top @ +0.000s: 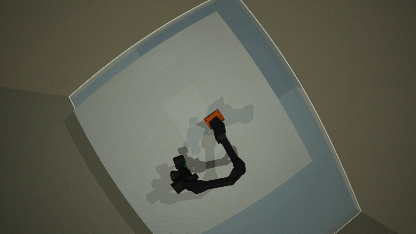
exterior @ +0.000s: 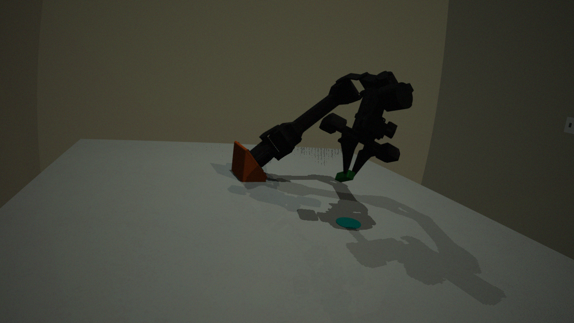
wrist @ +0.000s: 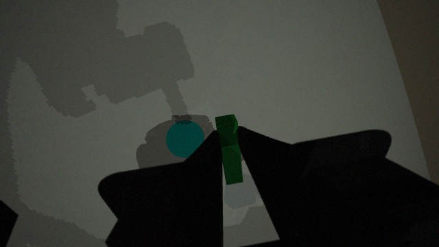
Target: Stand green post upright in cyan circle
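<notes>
Green shows at the lower end of the arm [top: 213, 183] [exterior: 315, 114], where the post [exterior: 344, 176] [wrist: 232, 168] is held between the jaws, which are closed down narrowly on its sides. The post is carried above the pale tabletop [top: 124, 116] [exterior: 160, 224] [wrist: 309, 86], and its long side is turned across the fingers [exterior: 348, 154] rather than stood upright; its exact tilt cannot be told. In the wrist view, the post is gripped toward its far end, and its longer part is seen in the gap between the black fingers.

The cyan circle [top: 185, 164] [exterior: 348, 223] [wrist: 182, 138] is seen flat on the tabletop, with nothing stood inside it. In the exterior view it is placed nearer than the post; in the wrist view it is shown to the left of the post, partly covered by the left-hand finger. From the top, all but a sliver of the circle is hidden by the arm, and the post cannot be made out.

The arm is mounted on an orange base [top: 207, 119] [exterior: 241, 164], seen at the left in the exterior view. Overlapping shadows are cast across the tabletop, and part of the circle is darkened by them in the wrist view
</notes>
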Action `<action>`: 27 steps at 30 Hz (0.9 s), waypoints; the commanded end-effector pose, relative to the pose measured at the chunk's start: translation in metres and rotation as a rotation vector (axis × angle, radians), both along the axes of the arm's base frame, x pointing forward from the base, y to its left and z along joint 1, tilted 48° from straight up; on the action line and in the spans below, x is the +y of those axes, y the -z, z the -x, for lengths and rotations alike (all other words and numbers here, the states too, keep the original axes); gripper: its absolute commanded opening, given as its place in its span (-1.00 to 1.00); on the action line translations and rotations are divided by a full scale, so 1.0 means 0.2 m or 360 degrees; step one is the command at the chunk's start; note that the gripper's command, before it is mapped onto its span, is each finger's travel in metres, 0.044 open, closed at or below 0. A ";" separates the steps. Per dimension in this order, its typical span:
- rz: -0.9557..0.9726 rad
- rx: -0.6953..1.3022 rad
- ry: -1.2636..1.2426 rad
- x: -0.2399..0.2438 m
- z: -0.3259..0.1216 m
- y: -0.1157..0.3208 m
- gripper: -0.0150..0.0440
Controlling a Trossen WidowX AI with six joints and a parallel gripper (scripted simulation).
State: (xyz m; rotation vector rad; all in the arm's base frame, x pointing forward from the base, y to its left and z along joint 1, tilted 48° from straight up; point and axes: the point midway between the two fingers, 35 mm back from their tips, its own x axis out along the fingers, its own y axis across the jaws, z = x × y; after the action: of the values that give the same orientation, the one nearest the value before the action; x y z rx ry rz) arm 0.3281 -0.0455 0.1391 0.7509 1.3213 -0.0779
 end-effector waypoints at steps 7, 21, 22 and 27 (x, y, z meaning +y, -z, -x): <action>0.0086 -0.0053 0.0053 0.00 0.00 0.00 -0.42; 0.0182 -0.0122 0.0120 0.01 -0.01 0.01 -0.42; 0.0189 -0.0128 0.0125 0.01 -0.01 0.01 -0.42; 0.0220 -0.0156 0.0151 0.01 -0.01 0.01 -0.42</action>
State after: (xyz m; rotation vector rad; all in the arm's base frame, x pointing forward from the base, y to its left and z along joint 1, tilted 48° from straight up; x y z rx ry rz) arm 0.3294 -0.0436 0.1349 0.6960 1.2006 -0.1859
